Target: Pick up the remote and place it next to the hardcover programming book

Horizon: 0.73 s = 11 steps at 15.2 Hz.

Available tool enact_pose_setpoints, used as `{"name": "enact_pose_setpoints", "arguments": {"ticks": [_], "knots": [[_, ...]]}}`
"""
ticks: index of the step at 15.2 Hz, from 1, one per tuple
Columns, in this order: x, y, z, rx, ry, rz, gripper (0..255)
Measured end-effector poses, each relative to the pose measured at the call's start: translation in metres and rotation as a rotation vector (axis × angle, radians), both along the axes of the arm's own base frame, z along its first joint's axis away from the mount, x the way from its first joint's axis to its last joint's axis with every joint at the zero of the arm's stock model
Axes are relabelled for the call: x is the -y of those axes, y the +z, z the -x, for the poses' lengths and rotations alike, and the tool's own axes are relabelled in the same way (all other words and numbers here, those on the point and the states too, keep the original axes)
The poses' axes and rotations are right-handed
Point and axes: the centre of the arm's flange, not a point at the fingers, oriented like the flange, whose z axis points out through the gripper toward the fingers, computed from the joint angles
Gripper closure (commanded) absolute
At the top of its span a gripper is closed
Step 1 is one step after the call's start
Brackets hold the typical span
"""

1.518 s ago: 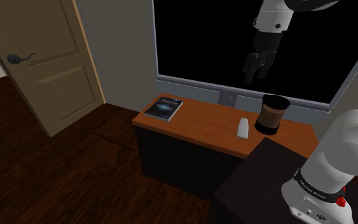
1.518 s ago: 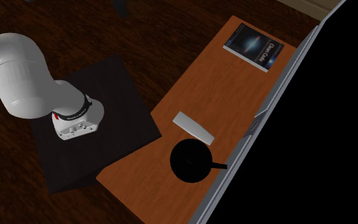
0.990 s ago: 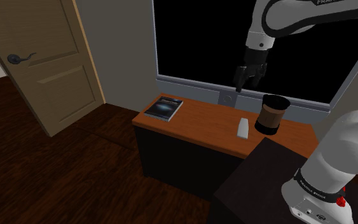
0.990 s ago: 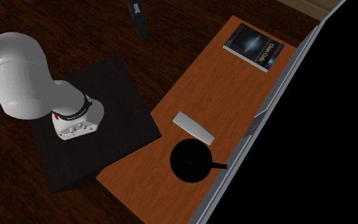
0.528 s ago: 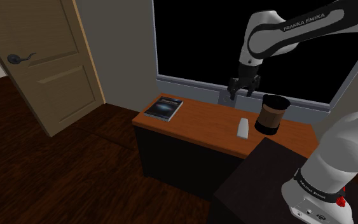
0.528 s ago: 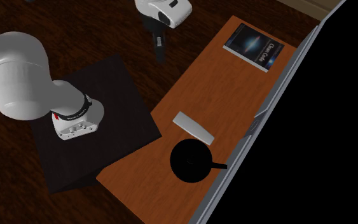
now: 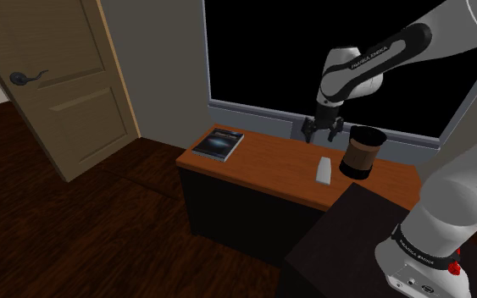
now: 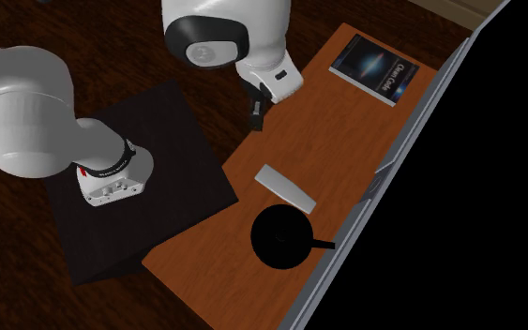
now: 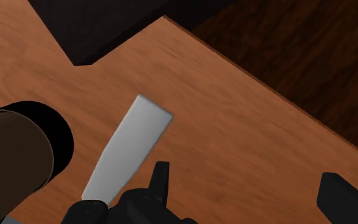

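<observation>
A flat grey remote (image 7: 323,169) (image 8: 286,189) (image 9: 128,147) lies on the orange-brown wooden table (image 7: 270,165) (image 8: 327,131), close beside a dark brown cup (image 7: 363,152) (image 8: 282,237) (image 9: 15,153). The dark-covered book (image 7: 219,144) (image 8: 374,68) lies flat at the table's far end. My black gripper (image 7: 323,133) (image 8: 255,114) (image 9: 250,191) hangs open above the table, a little over the remote and apart from it. In the wrist view its fingers (image 9: 161,181) stand wide apart with nothing between them, and the remote lies just beside one finger.
A large window with a black area (image 7: 346,59) runs along the table's back edge. The black stand box (image 7: 346,237) (image 8: 149,178) adjoins the table near the cup. A closed wooden door (image 7: 58,76) stands at the shoulder view's left, above dark wood floor (image 7: 101,229).
The arm has come down from high in front of the window toward the table, and the gripper now hangs just above the remote. Its fingers stayed open; remote, cup and book have not moved.
</observation>
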Motion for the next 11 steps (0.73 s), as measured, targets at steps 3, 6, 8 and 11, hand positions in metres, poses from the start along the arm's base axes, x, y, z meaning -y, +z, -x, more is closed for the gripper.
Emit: {"name": "enact_pose_setpoints", "arguments": {"ticks": [3, 6, 8, 11], "knots": [[0.026, -0.028, -0.004, -0.001, -0.078, 0.001, 0], [0.049, -0.059, -0.011, -0.003, -0.156, 0.003, 0], [0.065, -0.079, -0.013, -0.004, -0.209, 0.004, 0], [0.09, -0.109, -0.016, -0.006, -0.286, 0.005, 0]]}}
